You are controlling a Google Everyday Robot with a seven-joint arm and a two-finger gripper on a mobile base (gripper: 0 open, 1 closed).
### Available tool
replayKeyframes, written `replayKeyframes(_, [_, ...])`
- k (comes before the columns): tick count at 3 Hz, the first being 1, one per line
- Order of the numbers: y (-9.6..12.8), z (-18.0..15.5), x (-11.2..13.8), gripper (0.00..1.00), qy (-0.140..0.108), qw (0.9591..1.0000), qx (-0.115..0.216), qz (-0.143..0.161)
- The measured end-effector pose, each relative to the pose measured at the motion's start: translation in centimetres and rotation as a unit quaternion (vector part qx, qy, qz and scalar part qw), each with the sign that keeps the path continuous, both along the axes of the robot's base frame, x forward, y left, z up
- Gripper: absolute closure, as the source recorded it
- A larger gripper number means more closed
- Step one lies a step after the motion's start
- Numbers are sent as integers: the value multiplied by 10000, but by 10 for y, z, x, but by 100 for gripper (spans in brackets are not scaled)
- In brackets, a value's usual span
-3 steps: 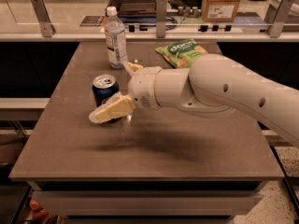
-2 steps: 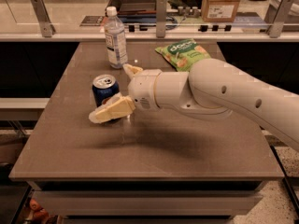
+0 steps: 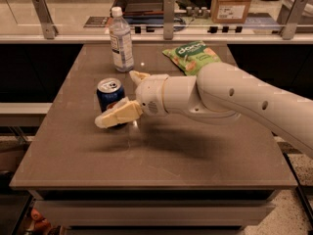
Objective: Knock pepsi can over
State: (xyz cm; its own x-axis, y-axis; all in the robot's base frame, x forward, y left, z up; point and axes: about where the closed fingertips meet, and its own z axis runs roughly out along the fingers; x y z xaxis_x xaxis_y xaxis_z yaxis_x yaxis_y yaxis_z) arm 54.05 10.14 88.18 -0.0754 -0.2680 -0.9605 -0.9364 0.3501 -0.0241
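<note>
The pepsi can [image 3: 109, 91], dark blue with a silver top, stands upright on the brown table [image 3: 146, 160], left of centre. My gripper [image 3: 117, 99] is open and reaches in from the right at the can. Its front finger [image 3: 119, 114] crosses in front of the can's lower part. Its back finger [image 3: 139, 76] sits just behind and right of the can's top. The white arm [image 3: 230, 99] stretches off to the right edge.
A clear plastic bottle [image 3: 121, 39] with a white cap stands behind the can. A green chip bag [image 3: 191, 57] lies at the back right of the table. A counter with metal posts and a cardboard box [image 3: 234, 3] runs behind the table.
</note>
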Motion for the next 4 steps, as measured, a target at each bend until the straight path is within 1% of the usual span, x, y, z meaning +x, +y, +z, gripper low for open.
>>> replayKeyframes(1, [-2, -3, 4, 0, 30, 9997, 230, 32])
replayKeyframes(2, [-8, -9, 6, 0, -37, 9983, 583, -27])
replayKeyframes(3, [-5, -7, 4, 18, -81, 9982, 586, 13])
replayKeyframes(4, [-3, -6, 3, 41, -89, 9982, 587, 32])
